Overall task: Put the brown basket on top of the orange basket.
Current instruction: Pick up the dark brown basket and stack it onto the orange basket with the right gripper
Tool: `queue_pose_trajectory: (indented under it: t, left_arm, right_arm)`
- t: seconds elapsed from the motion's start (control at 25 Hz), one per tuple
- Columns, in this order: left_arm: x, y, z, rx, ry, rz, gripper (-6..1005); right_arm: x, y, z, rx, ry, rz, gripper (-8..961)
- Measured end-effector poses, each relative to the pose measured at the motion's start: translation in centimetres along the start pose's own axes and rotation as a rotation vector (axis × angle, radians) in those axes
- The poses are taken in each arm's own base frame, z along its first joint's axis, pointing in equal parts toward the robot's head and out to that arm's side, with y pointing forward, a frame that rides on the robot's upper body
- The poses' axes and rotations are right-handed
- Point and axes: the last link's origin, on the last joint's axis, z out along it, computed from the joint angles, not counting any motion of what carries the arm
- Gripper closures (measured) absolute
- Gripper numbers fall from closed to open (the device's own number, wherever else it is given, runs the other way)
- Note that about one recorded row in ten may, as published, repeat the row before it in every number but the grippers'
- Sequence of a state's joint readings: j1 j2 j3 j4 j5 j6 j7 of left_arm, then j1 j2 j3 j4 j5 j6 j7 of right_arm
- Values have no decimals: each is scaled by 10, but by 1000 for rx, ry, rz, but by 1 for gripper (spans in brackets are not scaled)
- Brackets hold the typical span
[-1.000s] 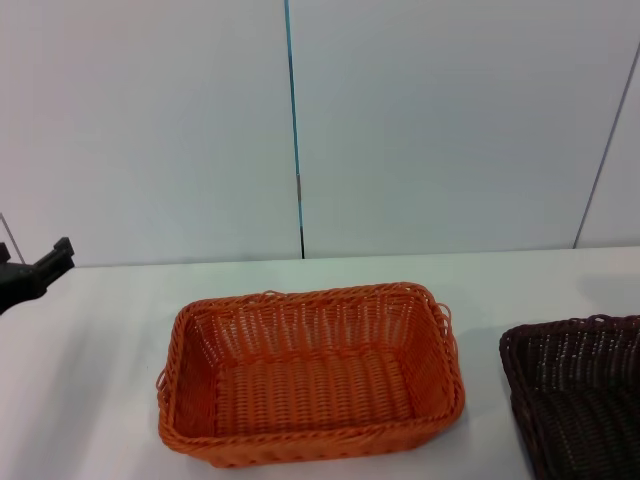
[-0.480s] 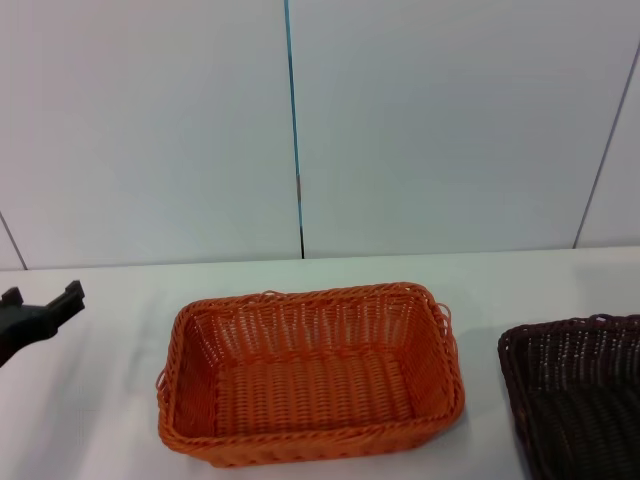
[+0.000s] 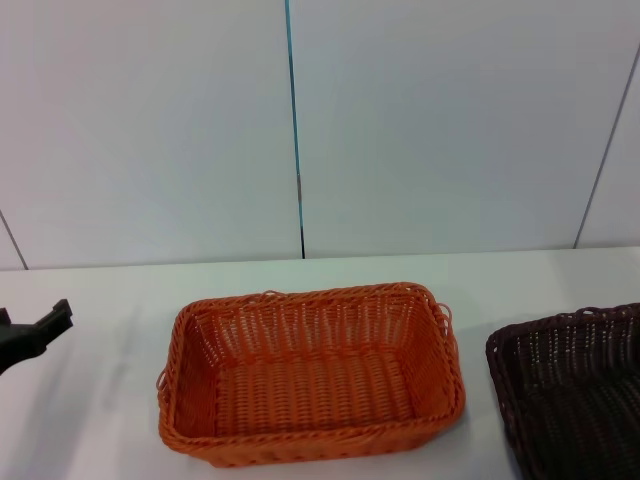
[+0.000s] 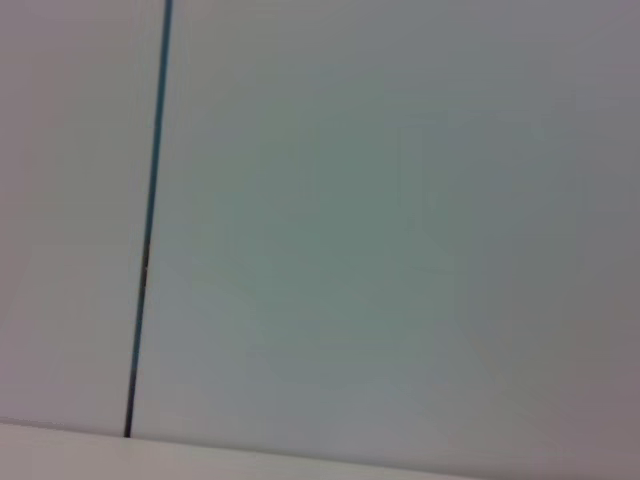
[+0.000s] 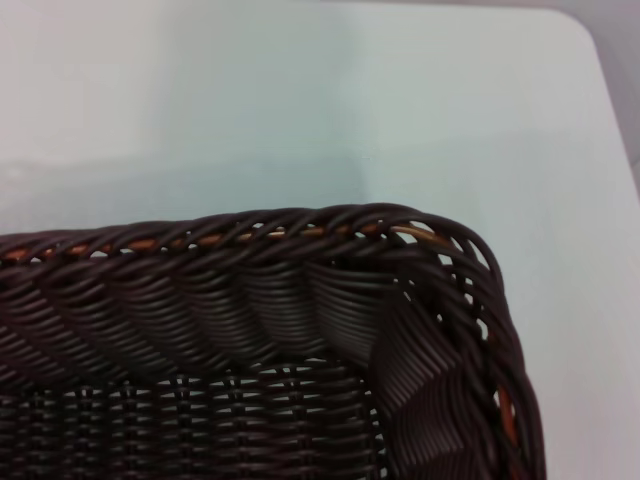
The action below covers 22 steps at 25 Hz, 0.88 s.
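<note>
The orange basket sits empty in the middle of the white table in the head view. The brown basket is at the right edge of that view, partly cut off, with a gap between it and the orange basket. The right wrist view looks closely down on a corner of the brown basket; no fingers show there. My left gripper is a dark shape at the far left edge, apart from both baskets and holding nothing that I can see. My right gripper is out of view.
A pale wall with a thin dark vertical seam stands behind the table. The left wrist view shows only this wall, the seam and a strip of the table. The right wrist view shows the table's rounded corner beyond the brown basket.
The brown basket has shifted left, towards the orange basket, and its rim sits a little higher. My left gripper dropped lower over the table, then drew back toward the left edge.
</note>
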<state>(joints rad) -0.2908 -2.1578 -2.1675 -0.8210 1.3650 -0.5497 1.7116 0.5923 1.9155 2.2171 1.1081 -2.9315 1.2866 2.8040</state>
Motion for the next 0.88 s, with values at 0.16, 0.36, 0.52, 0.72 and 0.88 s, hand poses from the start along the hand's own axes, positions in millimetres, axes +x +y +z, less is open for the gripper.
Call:
queue_pose_trajectory:
  t: [0.16,0.36,0.52,0.72,0.88]
  left_arm:
    - [6,-5,-1,14,20,-8,111]
    - [23,-3,0,-5,69,-2,111]
    - [29,1,3,-19,83,6,111]
    - [32,3,5,-21,89,13,110]
    - [33,1,4,-17,96,9,110]
  right_arm:
    - [2,1,-4,-3,4,-2,797]
    - [1,4,-4,-6,-2,1,803]
    - [2,4,-9,-7,-6,-4,807]
    - [4,9,-19,-15,-10,-9,812]
    - [9,11,-29,-21,-5,-18,817]
